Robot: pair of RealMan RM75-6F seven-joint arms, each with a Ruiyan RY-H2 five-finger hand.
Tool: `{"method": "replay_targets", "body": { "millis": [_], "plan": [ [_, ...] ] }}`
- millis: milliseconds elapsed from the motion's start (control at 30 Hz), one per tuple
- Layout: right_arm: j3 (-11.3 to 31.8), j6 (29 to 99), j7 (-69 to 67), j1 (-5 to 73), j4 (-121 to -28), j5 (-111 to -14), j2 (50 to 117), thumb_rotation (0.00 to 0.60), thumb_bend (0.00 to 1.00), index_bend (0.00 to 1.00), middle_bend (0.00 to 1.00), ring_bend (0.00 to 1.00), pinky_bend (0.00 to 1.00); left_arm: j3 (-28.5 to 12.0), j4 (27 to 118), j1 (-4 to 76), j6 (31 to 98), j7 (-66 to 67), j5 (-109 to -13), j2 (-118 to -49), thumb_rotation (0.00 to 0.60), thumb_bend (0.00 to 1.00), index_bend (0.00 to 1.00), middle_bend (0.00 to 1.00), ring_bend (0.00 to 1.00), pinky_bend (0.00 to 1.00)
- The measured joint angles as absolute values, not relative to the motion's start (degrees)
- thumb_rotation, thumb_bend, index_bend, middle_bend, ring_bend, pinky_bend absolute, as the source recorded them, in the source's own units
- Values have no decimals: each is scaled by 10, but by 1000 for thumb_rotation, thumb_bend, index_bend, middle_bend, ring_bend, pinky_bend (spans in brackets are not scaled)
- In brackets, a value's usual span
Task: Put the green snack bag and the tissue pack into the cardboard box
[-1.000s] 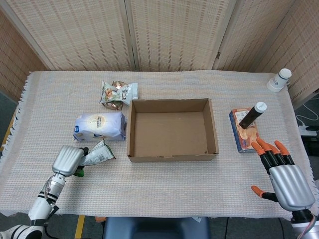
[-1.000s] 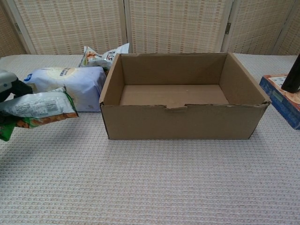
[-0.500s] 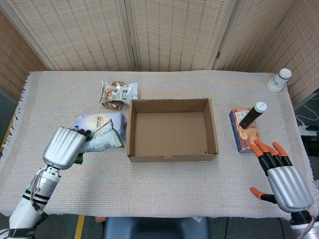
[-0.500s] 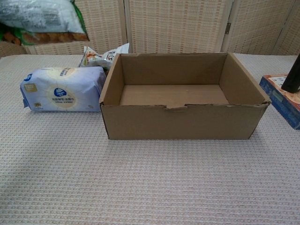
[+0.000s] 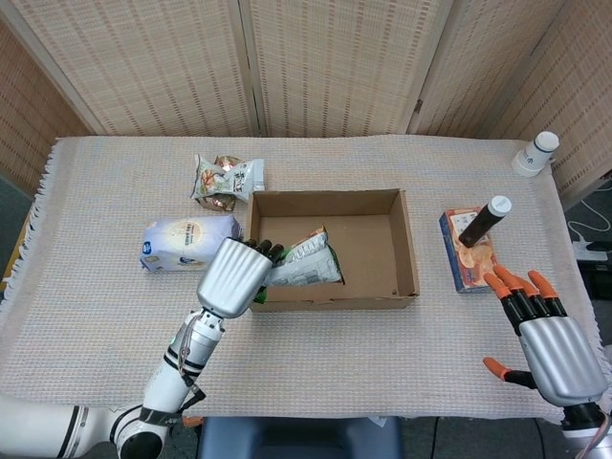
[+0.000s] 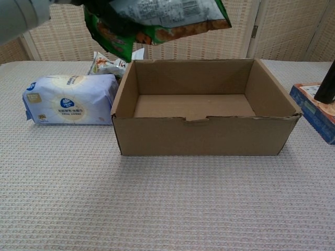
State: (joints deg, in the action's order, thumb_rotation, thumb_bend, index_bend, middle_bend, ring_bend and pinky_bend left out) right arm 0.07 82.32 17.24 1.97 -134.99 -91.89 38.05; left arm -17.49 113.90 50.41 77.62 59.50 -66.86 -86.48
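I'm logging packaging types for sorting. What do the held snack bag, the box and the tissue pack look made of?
Green snack bag: glossy printed plastic film, going by its sheen and crinkles.
Cardboard box: plain brown matte cardboard with raw cut edges.
Tissue pack: soft, slightly shiny printed plastic wrap, probably over paper tissues.

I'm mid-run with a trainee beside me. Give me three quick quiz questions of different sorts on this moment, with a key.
1. True or false: the green snack bag already lies on the floor of the cardboard box.
2. Which hand holds the snack bag? A) left hand B) right hand C) neither
3. Fill in: the tissue pack lies on the table, outside the box, on the robot's ____ side of it.

Key:
1. False. The chest view shows the bag held up in the air above the box's left part; the box floor is bare.
2. A. The right hand hovers open near the table's right edge.
3. Left.
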Motion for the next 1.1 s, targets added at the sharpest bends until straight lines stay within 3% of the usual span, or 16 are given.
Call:
{"method": "replay_targets", "body": {
  "millis": [400, 467, 533, 567, 600, 733, 1100],
  "plan": [
    [7, 815, 179, 28, -1350, -893, 384, 600, 4, 34, 9, 0, 0, -207, 934, 576, 756, 552, -668, -999, 600, 490, 759, 879, 749, 862],
    [8, 814, 180, 29, -1350, -890, 384, 600, 4, 34, 9, 0, 0, -213, 907, 585, 749, 540, -660, -1017, 600, 441, 579, 684, 577, 720],
    [8, 812, 181, 30, -1350, -885, 385, 600, 4, 35, 9, 0, 0, -215, 897, 588, 733, 537, -638, -1024, 600, 290, 161, 217, 169, 326],
    [8, 811, 182, 31, -1350, -884, 385, 600, 5, 35, 9, 0, 0, -215, 899, 590, 722, 539, -624, -1021, 600, 231, 31, 59, 39, 166],
    [8, 810, 182, 31, -1350, -883, 385, 600, 4, 35, 9, 0, 0, -216, 904, 591, 709, 543, -608, -1017, 600, 208, 0, 6, 1, 98],
    [9, 809, 183, 33, -1350, -878, 385, 600, 4, 35, 9, 0, 0, -220, 923, 599, 661, 542, -558, -999, 600, 184, 0, 0, 0, 34],
    [9, 810, 183, 34, -1350, -877, 385, 600, 4, 35, 9, 0, 0, -228, 935, 608, 690, 528, -580, -964, 600, 183, 0, 0, 0, 29]
  ]
}}
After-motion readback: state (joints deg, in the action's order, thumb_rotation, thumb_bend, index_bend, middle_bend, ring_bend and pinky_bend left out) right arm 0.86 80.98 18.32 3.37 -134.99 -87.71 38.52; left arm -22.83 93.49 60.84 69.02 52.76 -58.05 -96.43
